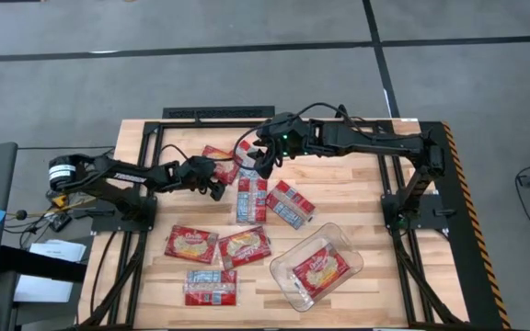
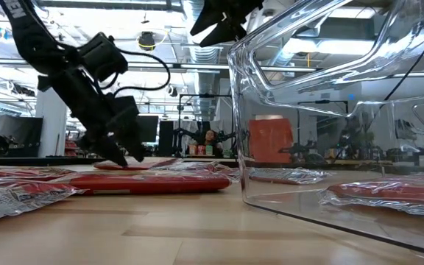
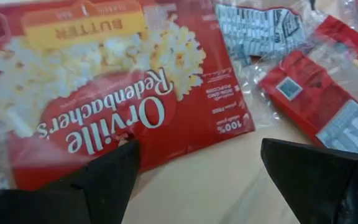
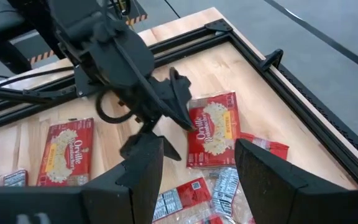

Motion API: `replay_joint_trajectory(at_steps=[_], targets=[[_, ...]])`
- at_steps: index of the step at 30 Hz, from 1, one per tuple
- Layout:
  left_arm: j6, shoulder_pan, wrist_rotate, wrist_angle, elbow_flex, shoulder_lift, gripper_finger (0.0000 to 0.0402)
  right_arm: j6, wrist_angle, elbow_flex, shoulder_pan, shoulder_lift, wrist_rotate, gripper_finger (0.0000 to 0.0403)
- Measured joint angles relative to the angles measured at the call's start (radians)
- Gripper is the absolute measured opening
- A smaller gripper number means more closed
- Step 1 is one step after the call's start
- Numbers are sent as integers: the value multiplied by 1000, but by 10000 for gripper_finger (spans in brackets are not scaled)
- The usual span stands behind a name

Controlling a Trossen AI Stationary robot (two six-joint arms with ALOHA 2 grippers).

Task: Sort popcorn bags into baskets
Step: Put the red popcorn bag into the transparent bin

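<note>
From overhead we look straight down on the whole table (image 1: 357, 198). At tabletop level we peer across it, pressed against the clear tub (image 2: 330, 110) (room beyond). Both wrist views face one butter packet (image 3: 98, 93) far from that tub.
</note>
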Motion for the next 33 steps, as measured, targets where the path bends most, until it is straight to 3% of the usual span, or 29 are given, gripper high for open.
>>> replay_joint_trajectory(at_steps=[9, 17, 23, 33], targets=[[-11, 0, 19, 114, 3, 159, 329, 0, -9, 0, -1, 0, -3, 226], [-28, -1, 14, 112, 4, 180, 311, -1, -9, 0, -3, 0, -20, 226], [-35, 0, 9, 103, 3, 182, 229, -1, -9, 0, -9, 0, -19, 226], [-54, 0, 34, 96, 1, 184, 47, 0, -9, 0, -12, 0, -20, 212]])
